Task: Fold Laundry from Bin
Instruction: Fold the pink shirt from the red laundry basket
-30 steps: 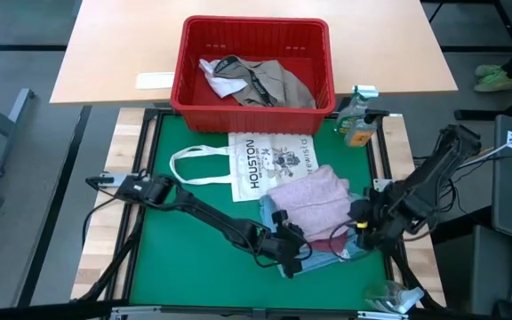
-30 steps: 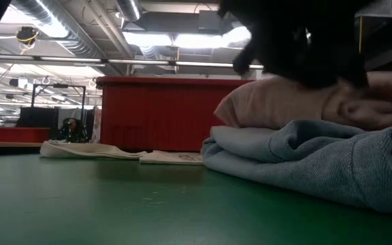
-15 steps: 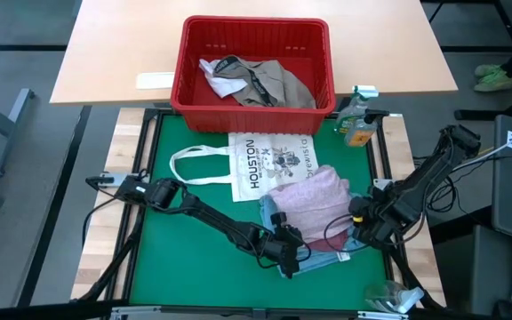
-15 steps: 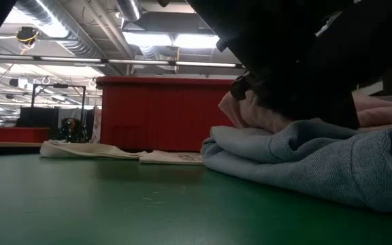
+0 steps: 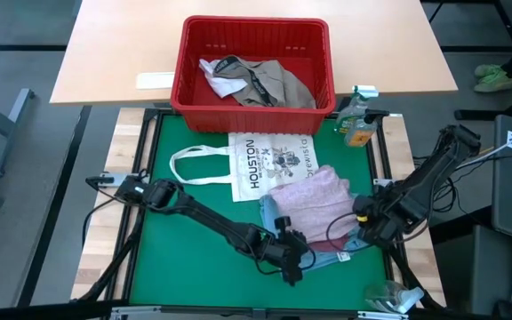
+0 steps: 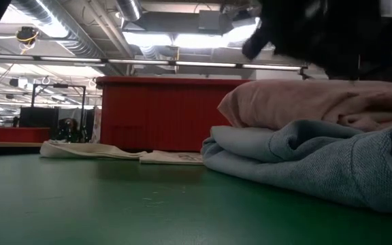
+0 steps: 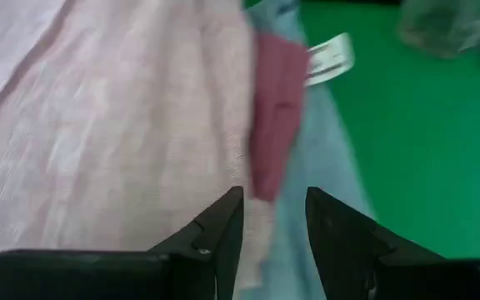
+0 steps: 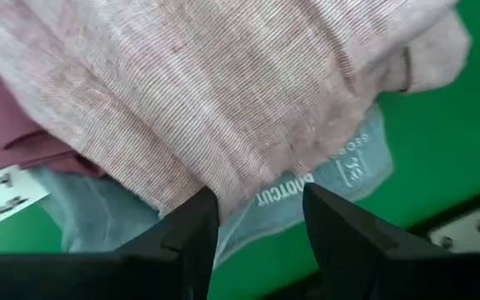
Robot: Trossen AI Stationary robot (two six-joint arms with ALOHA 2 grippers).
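A folded pile lies on the green mat [image 5: 194, 249] at the near right. A pale pink garment [image 5: 314, 200] is on top, a maroon piece [image 5: 332, 242] is under it, and a light blue one [image 5: 327, 260] is at the bottom. My left gripper [image 5: 297, 265] is open at the pile's near left corner, over the pink and maroon edges [image 7: 277, 108]. My right gripper [image 5: 360, 227] is open at the pile's right side, over the pink garment's edge [image 8: 223, 83]. The red bin [image 5: 256, 62] at the far side holds khaki-grey and white garments [image 5: 265, 80].
The white "HOUSTON" tote bag [image 5: 260, 164] lies flat between the bin and the pile, its handle toward the left. A spray bottle [image 5: 358, 124] stands at the mat's far right corner. A clear object [image 5: 389, 298] lies at the near right corner. The mat's near left area is bare green.
My left gripper has moved slightly toward the table's near edge, still over the pile's near left corner. In the low view a dark gripper came down onto the pink garment and has risen clear of it again. The pile stays folded in place.
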